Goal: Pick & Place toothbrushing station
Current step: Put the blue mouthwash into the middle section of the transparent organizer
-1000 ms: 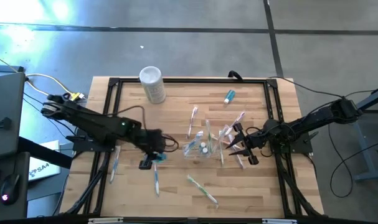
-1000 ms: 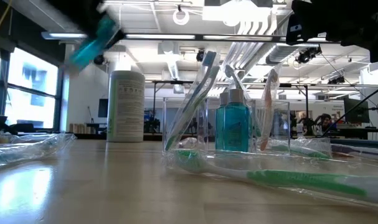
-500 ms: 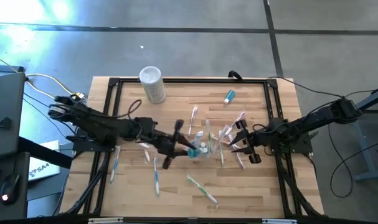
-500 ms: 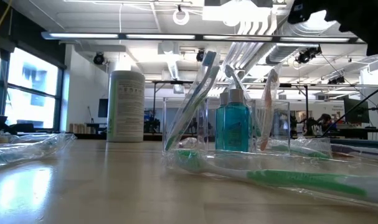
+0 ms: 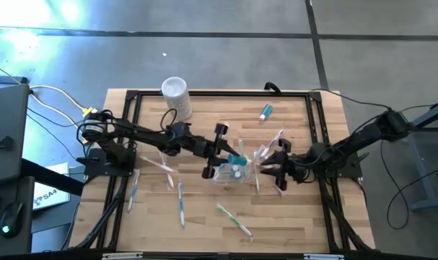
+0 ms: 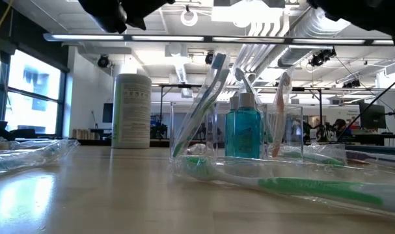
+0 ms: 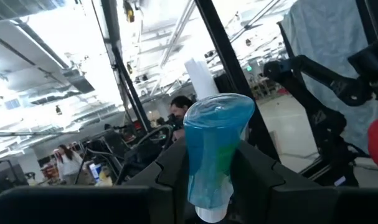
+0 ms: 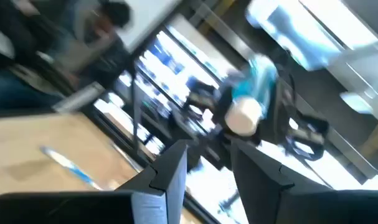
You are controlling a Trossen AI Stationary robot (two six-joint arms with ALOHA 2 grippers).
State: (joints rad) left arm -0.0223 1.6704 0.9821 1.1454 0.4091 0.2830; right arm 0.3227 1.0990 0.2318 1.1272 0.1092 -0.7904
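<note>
Left gripper: the left gripper (image 5: 229, 155) is stretched out over the middle of the table, high above the small clear plastic cup (image 5: 229, 172). Its fingers (image 7: 170, 171) are clamped on a small teal toothpaste tube with a white cap (image 7: 212, 155), which the left wrist view shows pinched between them.

Right gripper: the right gripper (image 5: 278, 170) is up in the air just right of the clear cup, high above the toothbrushes lying there. Its fingers (image 8: 170, 171) stand a little apart in the right wrist view, with nothing seen between them.

Cup: the clear cup stands upright near the centre of the light wooden table (image 5: 204, 217). In the low view it holds two teal tubes (image 6: 243, 133), a blue-headed slim toothbrush (image 6: 207, 97) leaning to one side, and a pink-tinted toothbrush (image 6: 280, 110).

Loose toothbrushes: a green-and-white wrapped toothbrush (image 5: 234, 219) lies in front of the cup, near the table's front edge. A blue-tipped toothbrush (image 5: 181, 205) lies left of it. More brushes lie behind and to the right of the cup.

Second tube: another small teal toothpaste tube (image 5: 265, 111) lies near the back edge of the table, well apart from the cup.

White cylinder: a tall white opaque cylinder (image 5: 176, 97) stands upright at the back left of the table.

Room: people show, blurred, beyond the table in the wrist views.
</note>
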